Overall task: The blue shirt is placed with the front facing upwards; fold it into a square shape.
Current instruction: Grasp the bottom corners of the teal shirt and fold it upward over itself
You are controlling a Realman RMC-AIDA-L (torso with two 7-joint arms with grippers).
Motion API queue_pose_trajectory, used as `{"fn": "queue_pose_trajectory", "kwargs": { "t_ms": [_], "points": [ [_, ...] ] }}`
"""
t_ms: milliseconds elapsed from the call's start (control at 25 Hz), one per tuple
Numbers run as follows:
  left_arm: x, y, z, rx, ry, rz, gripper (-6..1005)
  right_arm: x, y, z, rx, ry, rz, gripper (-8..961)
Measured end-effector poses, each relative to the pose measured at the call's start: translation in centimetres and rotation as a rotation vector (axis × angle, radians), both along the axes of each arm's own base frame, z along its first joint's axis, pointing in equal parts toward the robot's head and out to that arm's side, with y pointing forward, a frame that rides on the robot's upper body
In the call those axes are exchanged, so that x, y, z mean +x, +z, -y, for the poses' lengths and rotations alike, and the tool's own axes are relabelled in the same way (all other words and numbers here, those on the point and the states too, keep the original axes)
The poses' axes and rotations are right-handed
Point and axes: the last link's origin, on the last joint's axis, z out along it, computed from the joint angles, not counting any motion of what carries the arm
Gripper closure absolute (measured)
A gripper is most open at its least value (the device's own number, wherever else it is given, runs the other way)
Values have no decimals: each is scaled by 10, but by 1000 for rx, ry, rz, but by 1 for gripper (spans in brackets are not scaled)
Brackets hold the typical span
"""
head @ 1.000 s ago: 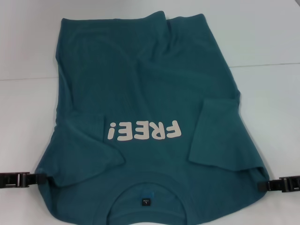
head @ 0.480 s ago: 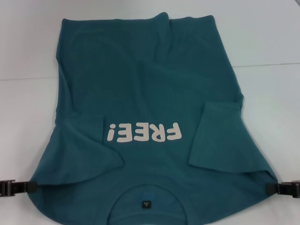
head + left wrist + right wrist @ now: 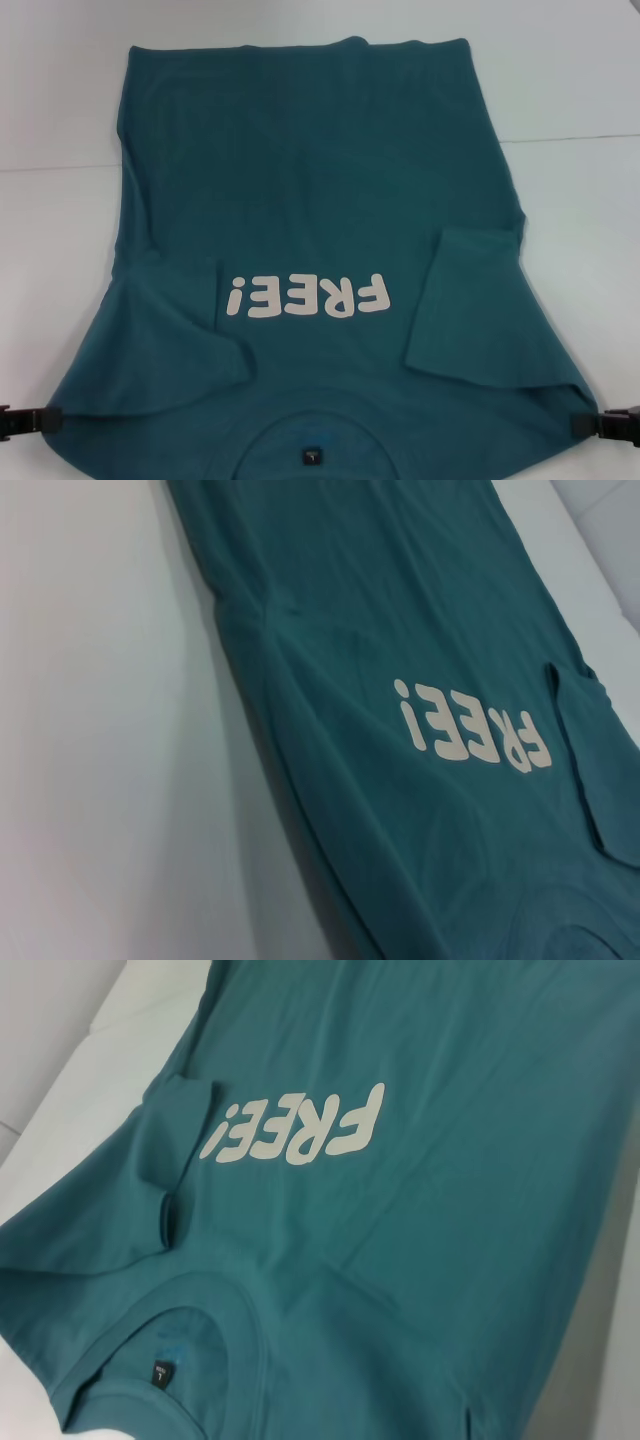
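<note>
Black metal shows at both lower edges of the head view: the left gripper (image 3: 30, 421) reaches in from the left edge and meets the left shoulder corner of the blue shirt (image 3: 320, 200), and the right gripper (image 3: 605, 424) meets the opposite shoulder corner from the right edge. Both are closed or nearly so, with the tips on the cloth at the frame edges. The shirt lies front-up on the white table (image 3: 570, 90), collar nearest the robot and hem at the far side. Both short sleeves are folded inward over the chest, flanking the white "FREE!" lettering (image 3: 306, 296). A small dark label (image 3: 310, 456) sits inside the round neck.
</note>
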Motion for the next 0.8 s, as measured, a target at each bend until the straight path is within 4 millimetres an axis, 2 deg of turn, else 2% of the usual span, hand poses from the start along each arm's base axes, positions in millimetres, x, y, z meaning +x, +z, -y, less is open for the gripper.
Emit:
{"fn": "queue_pose_trajectory", "kwargs": {
  "t_ms": [800],
  "points": [
    [-7, 0, 20, -68, 30, 4, 991, 19, 10, 32, -7, -52, -12, 849]
  ]
}}
